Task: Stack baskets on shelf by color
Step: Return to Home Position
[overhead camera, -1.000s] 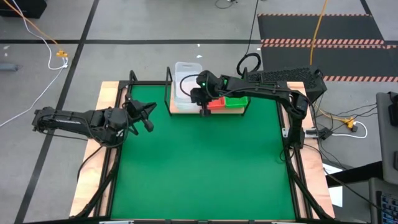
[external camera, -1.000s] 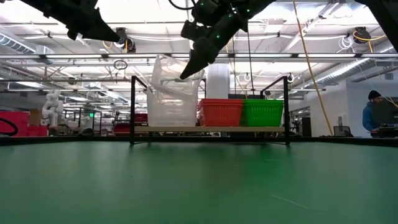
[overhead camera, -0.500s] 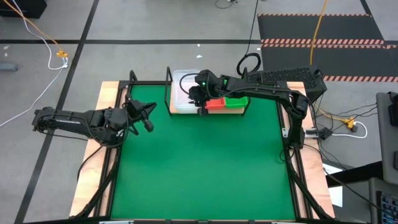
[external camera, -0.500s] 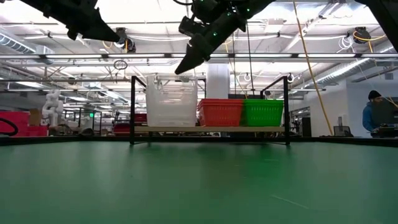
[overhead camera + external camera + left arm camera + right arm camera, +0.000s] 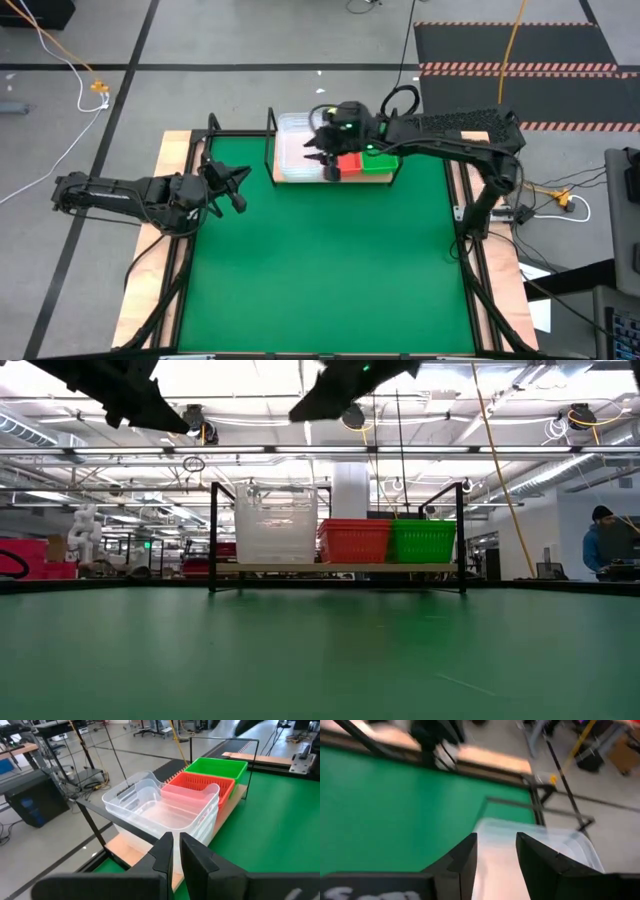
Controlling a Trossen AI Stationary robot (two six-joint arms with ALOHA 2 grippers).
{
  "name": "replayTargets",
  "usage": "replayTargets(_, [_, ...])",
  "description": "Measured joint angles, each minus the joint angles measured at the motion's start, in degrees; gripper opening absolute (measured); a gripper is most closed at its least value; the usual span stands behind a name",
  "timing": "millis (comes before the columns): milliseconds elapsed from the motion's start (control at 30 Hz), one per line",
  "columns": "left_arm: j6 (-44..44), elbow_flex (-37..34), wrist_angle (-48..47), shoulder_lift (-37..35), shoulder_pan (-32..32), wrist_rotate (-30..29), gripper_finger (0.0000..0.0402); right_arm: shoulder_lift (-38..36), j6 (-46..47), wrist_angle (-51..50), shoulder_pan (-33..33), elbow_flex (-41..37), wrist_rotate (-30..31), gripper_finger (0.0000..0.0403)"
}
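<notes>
Stacking looks finished — clear stack (image 5: 276,523), red-orange stack (image 5: 354,541), green stack (image 5: 421,541) side by side on the shelf (image 5: 340,568) — so just home your right end effector (image 5: 495,842), open and empty above them; the left end effector (image 5: 174,840) waits nearly closed, table-left.

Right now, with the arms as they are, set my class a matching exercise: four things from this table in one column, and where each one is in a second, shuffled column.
Things:
1. clear baskets
2. red-orange baskets
3. green baskets
4. left gripper

Places:
A. middle of the shelf
B. above the mat near its edge, away from the shelf
C. shelf's left end in the high view
D. shelf's right end in the high view

Pairs: 1-C; 2-A; 3-D; 4-B
</notes>
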Motion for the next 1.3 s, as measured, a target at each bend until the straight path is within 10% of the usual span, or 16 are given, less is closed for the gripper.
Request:
replayTargets(467, [-6.6,-2.1,2.8,0.4,-5.7,0.1,0.0037,-32.3,11.3,23.0,4.3,-38.1,-7.4,0.0109])
replayTargets(800, [5.8,-16.1,36.0,3.5,-7.2,13.3,0.0037,-50.2,19.6,25.9,8.8,-56.9,-7.3,0.0068])
replayTargets(1300, [14.0,-17.3,24.3,-13.4,-6.7,14.1,0.0037,-75.5,19.9,31.2,7.8,-75.2,-16.3,0.0013])
